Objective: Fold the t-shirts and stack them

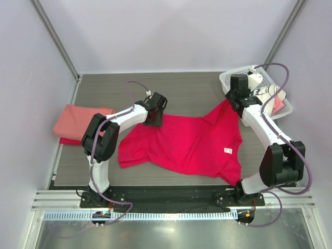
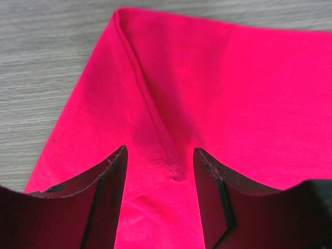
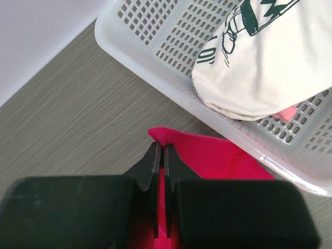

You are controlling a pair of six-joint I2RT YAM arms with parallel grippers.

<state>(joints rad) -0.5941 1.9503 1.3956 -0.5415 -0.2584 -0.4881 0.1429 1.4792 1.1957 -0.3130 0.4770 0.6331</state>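
A bright crimson t-shirt (image 1: pixel 192 145) with a small white label (image 1: pixel 227 150) lies spread on the table. My left gripper (image 1: pixel 154 118) is open, its jaws straddling a seamed fold at the shirt's far left corner (image 2: pixel 155 119). My right gripper (image 1: pixel 234 101) is shut on the shirt's far right corner (image 3: pixel 168 136) beside the basket. A folded salmon-pink shirt (image 1: pixel 78 120) lies on a red one (image 1: pixel 67 140) at the left edge. A white dark-printed shirt (image 3: pixel 270 57) lies in the basket.
The white plastic lattice basket (image 1: pixel 227 79) stands at the back right, close to my right gripper; its rim shows in the right wrist view (image 3: pixel 155 57). Something pink (image 1: pixel 277 104) also lies in it. Walls close in the table on three sides.
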